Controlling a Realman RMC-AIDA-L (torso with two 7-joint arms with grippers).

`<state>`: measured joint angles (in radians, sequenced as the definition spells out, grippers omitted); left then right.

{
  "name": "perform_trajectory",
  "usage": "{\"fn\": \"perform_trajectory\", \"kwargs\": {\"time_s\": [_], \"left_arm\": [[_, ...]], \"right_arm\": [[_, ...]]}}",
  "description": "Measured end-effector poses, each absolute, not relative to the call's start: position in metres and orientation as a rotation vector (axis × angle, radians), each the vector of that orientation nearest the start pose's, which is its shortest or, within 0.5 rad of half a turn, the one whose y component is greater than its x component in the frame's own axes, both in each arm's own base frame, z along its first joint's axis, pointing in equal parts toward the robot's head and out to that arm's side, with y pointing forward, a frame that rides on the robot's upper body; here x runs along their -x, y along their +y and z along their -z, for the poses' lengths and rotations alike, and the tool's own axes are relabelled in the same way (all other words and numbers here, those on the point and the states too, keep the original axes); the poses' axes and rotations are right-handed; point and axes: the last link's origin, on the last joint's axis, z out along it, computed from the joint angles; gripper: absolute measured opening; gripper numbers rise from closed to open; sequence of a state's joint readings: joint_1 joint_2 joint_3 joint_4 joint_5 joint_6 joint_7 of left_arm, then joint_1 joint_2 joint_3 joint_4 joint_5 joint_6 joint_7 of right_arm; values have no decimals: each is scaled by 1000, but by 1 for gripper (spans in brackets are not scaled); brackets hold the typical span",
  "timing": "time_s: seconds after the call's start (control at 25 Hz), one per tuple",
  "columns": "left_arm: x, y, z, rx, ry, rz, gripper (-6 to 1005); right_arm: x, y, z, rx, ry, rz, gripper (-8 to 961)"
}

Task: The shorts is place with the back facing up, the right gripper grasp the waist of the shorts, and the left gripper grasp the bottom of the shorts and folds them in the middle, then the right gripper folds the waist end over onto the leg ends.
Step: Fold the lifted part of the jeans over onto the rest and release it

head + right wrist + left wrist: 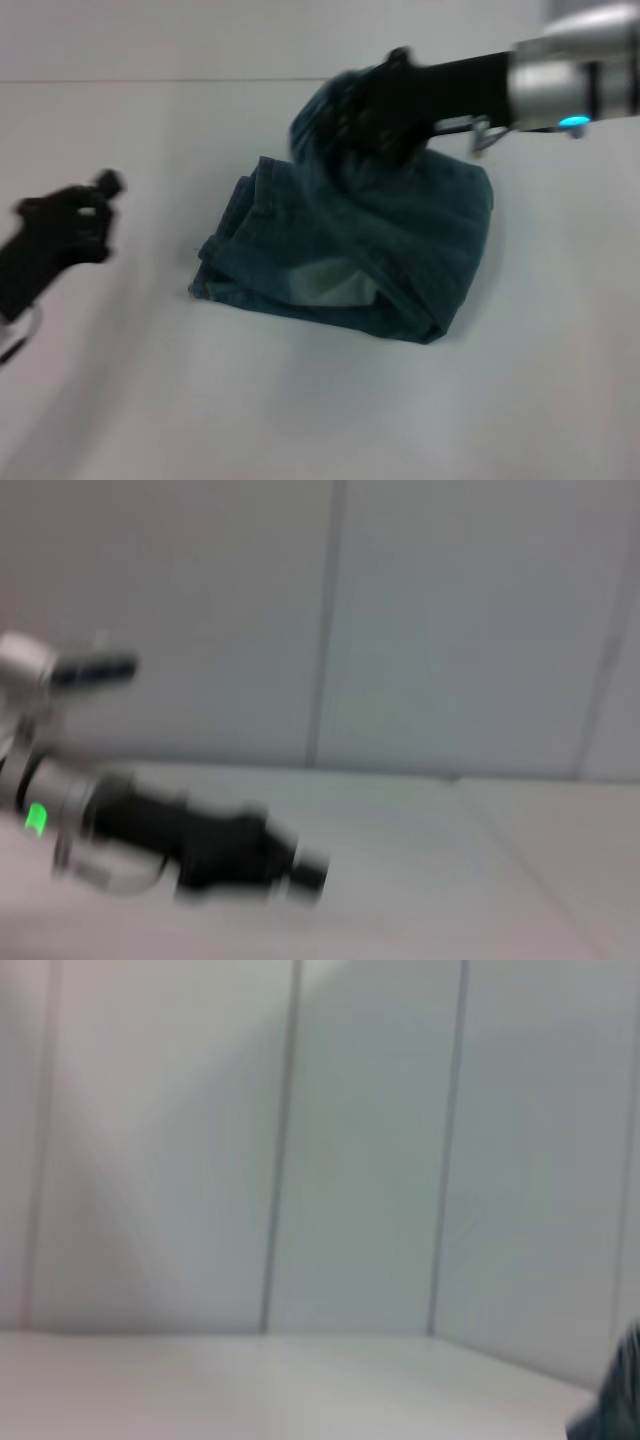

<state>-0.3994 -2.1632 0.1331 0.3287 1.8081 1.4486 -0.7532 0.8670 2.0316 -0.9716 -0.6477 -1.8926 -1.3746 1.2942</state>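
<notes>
Holding clear at the table's left edge, the left gripper (85, 215) grips nothing; it's shut.
The shorts (350, 260) lie bunched mid-table, far end lifted, clamped in the right gripper (375, 120).

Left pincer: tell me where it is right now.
In the head view the left pincer is at the table's left side, apart from the shorts, while the right pincer is at their far edge.

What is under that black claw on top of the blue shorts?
A raised bunch of the shorts sits under the right gripper. The claw covers the cloth there, so its hold is hidden.
</notes>
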Motion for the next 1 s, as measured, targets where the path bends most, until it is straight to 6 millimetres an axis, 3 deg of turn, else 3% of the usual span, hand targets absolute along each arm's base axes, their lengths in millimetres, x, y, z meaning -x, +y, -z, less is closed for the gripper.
{"fn": "perform_trajectory", "kwargs": {"time_s": [0.16, 0.32, 0.44, 0.48, 0.68, 1.0], "left_arm": [[337, 274, -16, 1903, -585, 955, 3], [340, 265, -20, 1896, -579, 967, 5], [341, 262, -18, 1907, -586, 963, 6], [341, 261, -17, 1909, -587, 962, 6], [340, 261, -15, 1920, -592, 962, 8], [338, 264, -13, 1937, -591, 963, 11]], "right_arm": [[-110, 409, 52, 2963, -209, -378, 53], [-96, 405, 85, 3023, -344, -147, 55], [-97, 403, 97, 3021, -376, -34, 56], [-97, 403, 100, 3020, -383, -6, 57], [-94, 402, 104, 3020, -387, 36, 263], [-95, 404, 90, 2959, -383, -17, 419]]}}
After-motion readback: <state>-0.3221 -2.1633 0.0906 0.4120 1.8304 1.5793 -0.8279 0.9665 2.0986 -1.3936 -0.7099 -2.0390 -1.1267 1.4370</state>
